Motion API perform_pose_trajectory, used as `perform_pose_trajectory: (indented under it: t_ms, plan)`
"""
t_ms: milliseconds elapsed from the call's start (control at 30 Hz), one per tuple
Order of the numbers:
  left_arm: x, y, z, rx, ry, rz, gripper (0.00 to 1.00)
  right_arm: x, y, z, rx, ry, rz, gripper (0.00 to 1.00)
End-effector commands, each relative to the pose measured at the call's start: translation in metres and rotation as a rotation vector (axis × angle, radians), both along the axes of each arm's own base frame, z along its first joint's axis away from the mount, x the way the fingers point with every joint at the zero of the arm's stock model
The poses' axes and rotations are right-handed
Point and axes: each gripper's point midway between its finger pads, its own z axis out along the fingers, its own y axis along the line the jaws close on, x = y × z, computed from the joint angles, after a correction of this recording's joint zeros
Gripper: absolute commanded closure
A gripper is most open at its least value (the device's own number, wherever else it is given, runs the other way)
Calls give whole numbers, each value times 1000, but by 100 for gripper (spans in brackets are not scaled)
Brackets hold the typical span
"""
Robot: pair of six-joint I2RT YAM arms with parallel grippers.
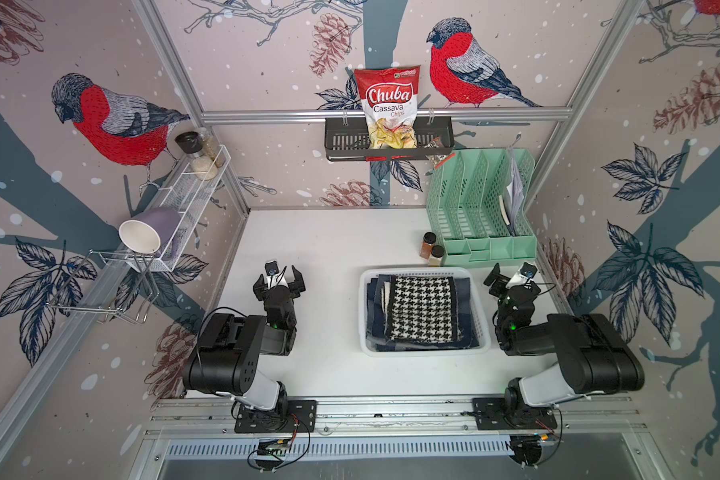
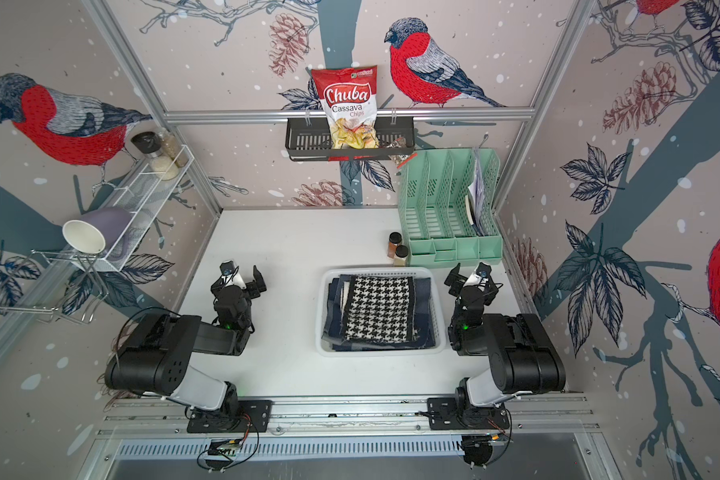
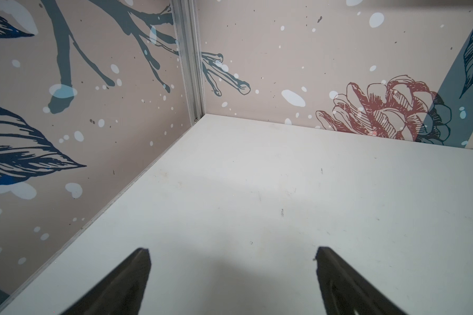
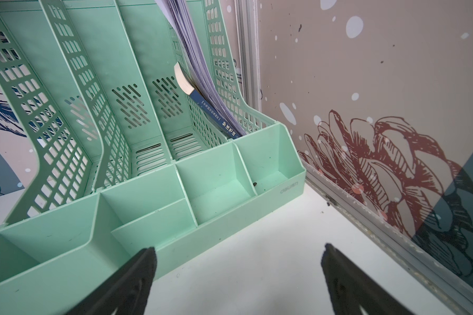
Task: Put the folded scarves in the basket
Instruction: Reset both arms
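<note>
The white desk carries a mint green file organiser at its back right corner. In front of that stands the basket, right of centre. The folded scarf – black-and-white houndstooth over dark blue layers – lies flat inside the basket and fills most of it. The left gripper stands well left of the basket over bare desk, its fingers wide apart and holding nothing. The right gripper is just right of the basket, facing the organiser – fingers likewise spread and empty. Two small spice jars stand between basket and organiser.
</note>
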Motion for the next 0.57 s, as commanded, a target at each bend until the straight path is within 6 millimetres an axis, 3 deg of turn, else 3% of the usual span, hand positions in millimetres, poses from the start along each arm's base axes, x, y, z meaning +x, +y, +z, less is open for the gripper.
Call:
perform_pose_trajectory:
  t_ms: [0,533]
  plan:
    - [2,-1,7,-10,-28,-10,2,1,1,6,1,-21,2,0]
    - [1,-1,7,-11,-30,-10,2,1,1,6,0,-19,4,0]
